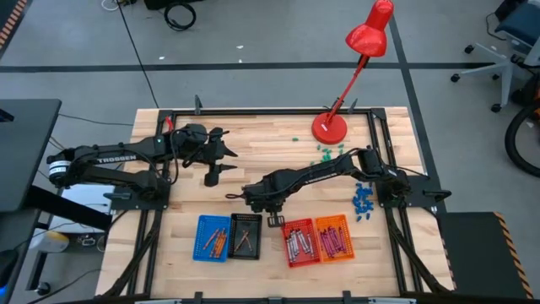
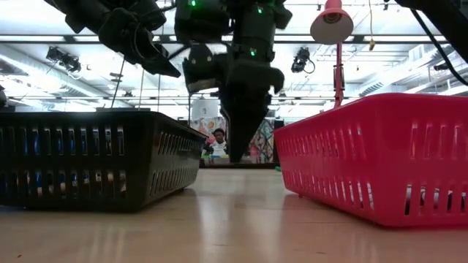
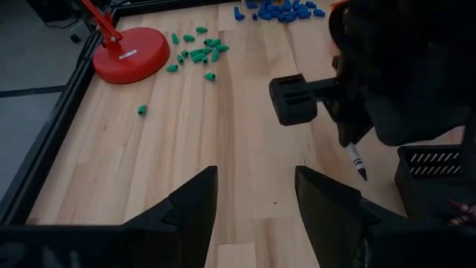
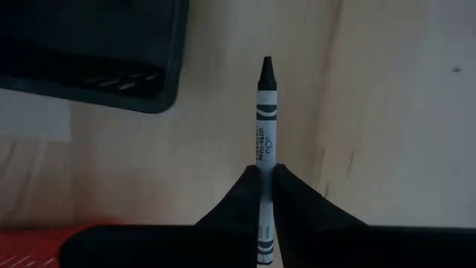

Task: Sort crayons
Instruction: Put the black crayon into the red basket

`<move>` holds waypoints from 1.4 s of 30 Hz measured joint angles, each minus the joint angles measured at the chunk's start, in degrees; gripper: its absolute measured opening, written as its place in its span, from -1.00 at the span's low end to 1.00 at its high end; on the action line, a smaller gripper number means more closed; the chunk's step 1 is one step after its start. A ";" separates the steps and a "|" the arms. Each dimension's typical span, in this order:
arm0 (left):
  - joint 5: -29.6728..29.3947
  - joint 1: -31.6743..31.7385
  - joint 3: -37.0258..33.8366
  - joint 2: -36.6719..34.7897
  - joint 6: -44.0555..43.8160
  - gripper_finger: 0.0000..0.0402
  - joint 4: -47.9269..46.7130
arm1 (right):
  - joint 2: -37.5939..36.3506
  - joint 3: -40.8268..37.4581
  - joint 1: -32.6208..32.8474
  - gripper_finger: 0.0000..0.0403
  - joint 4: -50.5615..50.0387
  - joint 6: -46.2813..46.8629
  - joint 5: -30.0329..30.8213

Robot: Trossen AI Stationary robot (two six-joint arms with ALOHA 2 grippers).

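My right gripper (image 1: 253,201) hangs over the table just beyond the black basket (image 1: 245,236) and the red basket (image 1: 298,241), fingers pointing down, shut on a crayon (image 4: 265,126) with a grey-white wrapper and a black tip. The left wrist view also shows that crayon (image 3: 355,156) below the right arm. More crayons lie in the blue basket (image 1: 213,238), the black basket, the red basket and the orange basket (image 1: 332,237). My left gripper (image 1: 221,156) waits open above the table's far left part, nothing between its fingers (image 3: 195,205). My right gripper pinches the crayon between its two fingers on the wrapped shaft (image 4: 265,160), about midway along. The fingers come from above, pointing down, and pinch across the crayon. The crayon is lifted clear, held nearly level between the fingertips with its black tip (image 4: 266,71) pointing left.
A red desk lamp stands on its round base (image 1: 329,128) at the far edge. Tiny green bits (image 1: 321,149) are scattered near it and small blue chunks (image 1: 363,201) lie at the right. In the low view the black basket (image 2: 95,157) and red basket (image 2: 380,157) flank bare wood.
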 joint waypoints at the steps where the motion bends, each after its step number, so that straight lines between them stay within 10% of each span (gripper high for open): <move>1: 0.00 0.00 0.00 0.00 0.01 -0.04 0.00 | 0.00 0.86 0.00 -0.86 -0.81 0.20 0.01; 19: -0.02 0.00 0.00 -0.02 0.11 -0.04 0.76 | -0.07 13.15 3.55 -0.86 -27.54 20.82 -0.19; 42: -5.85 0.02 0.00 0.00 4.57 -0.04 4.59 | -0.15 13.85 17.00 -0.86 -32.29 56.63 -6.53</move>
